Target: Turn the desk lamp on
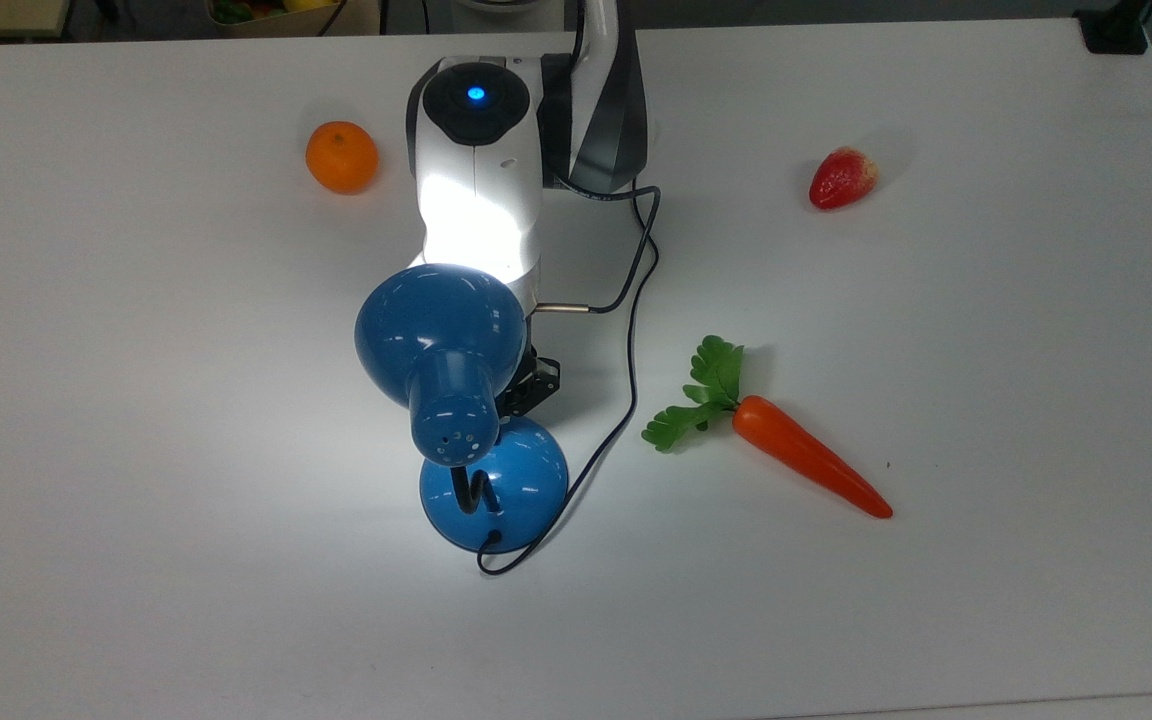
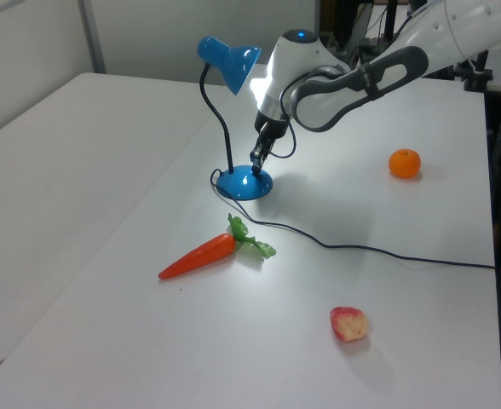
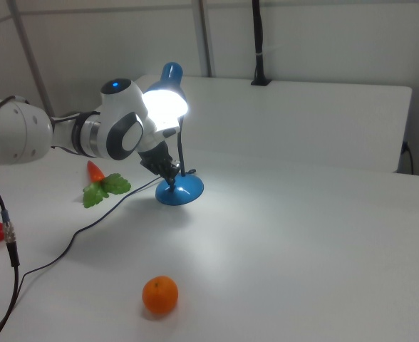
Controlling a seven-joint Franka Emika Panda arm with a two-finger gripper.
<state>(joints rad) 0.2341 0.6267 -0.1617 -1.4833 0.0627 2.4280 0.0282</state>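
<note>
The desk lamp is lit. Its blue shade [image 1: 436,335] throws bright light on my white arm and the table, and glows white in the right view [image 3: 168,103]. A black bendy neck [image 2: 223,128] joins the shade to the round blue base [image 1: 511,480]. My gripper [image 2: 256,159] points down just above the base's far edge with its fingers together and nothing held. In the top view the gripper [image 1: 528,385] is partly hidden under the shade. In the right view the gripper [image 3: 168,171] hangs just over the base [image 3: 184,192].
A thin black cord [image 1: 633,330] loops from the base past my arm and trails across the table [image 2: 387,253]. A carrot [image 1: 806,455] lies toward the top view's right, a strawberry [image 1: 842,178] farther back, and an orange [image 1: 341,157] at the top view's left.
</note>
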